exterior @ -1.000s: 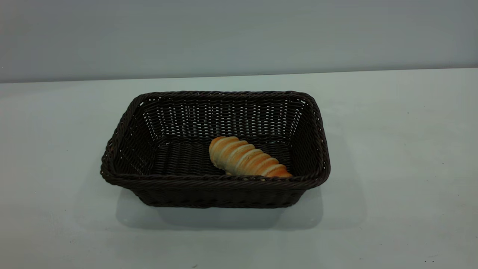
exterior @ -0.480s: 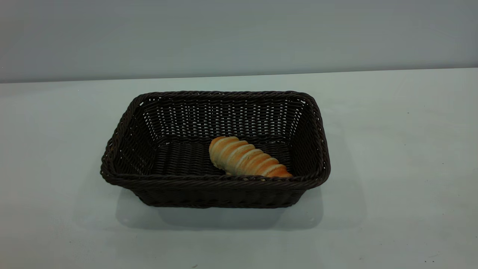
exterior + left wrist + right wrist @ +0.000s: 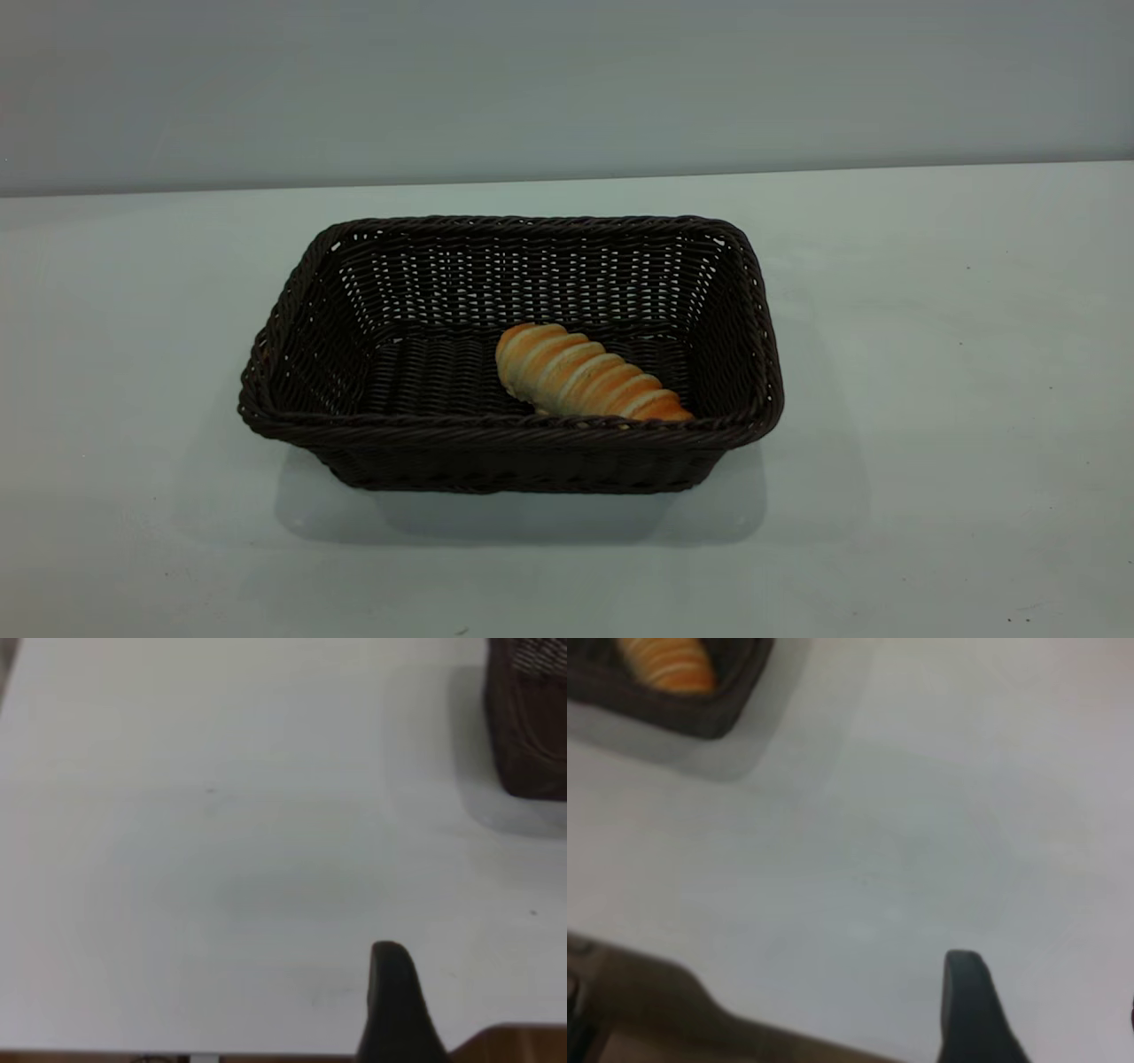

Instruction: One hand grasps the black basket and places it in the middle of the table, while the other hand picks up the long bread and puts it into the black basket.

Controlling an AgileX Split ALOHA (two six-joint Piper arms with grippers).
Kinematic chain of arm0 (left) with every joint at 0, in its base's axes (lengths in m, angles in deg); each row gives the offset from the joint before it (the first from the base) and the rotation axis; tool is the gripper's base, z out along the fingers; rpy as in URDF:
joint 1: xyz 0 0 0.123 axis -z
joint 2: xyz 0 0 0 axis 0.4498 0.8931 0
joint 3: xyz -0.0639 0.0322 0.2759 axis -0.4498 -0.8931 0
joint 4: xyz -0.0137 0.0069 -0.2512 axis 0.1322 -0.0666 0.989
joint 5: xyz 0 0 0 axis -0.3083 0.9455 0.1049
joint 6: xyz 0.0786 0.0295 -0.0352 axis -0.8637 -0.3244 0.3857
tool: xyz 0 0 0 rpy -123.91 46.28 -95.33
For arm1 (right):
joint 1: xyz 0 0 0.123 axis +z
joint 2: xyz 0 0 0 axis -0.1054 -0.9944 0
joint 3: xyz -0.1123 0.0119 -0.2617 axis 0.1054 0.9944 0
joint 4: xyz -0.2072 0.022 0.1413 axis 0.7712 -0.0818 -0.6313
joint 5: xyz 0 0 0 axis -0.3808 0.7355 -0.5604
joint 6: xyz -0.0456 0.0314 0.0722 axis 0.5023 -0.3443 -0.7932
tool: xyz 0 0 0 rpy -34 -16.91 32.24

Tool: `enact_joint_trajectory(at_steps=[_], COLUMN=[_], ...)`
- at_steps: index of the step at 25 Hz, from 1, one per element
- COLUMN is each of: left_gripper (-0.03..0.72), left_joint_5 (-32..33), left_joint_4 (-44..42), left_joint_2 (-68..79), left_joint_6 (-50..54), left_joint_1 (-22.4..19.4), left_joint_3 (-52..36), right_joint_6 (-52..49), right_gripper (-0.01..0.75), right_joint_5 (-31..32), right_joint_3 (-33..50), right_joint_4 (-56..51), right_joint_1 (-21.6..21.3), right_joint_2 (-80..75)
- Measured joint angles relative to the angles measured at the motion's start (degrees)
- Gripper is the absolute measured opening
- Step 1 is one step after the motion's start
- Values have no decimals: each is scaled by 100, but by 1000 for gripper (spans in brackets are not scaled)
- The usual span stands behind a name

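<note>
The black basket (image 3: 509,354) stands on the white table (image 3: 930,354), about mid-table in the exterior view. The long bread (image 3: 585,377) lies inside it, towards the basket's front right corner. Neither gripper shows in the exterior view. In the left wrist view the left gripper (image 3: 483,988) hangs over bare table near the table's edge, one finger (image 3: 392,992) showing, with a basket corner (image 3: 532,726) far off. In the right wrist view the right gripper (image 3: 1050,992) is over bare table, open and empty, far from the basket (image 3: 700,713) and bread (image 3: 666,660).
A plain grey wall runs behind the table. The brown table edge shows in the left wrist view (image 3: 514,1045) and in the right wrist view (image 3: 647,1010). A few tiny dark specks dot the tabletop.
</note>
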Motion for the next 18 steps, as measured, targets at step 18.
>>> enact_joint_trajectory(at_steps=[18], left_gripper=[532], left_joint_5=[0], left_joint_4=[0], left_joint_2=[-6], left_joint_6=[0], left_joint_1=[-185], left_joint_3=[0], right_joint_6=[-5], right_gripper=[406], right_joint_5=[0], right_joint_3=[0], right_joint_4=[0], right_joint_1=[-578], right_joint_2=[80])
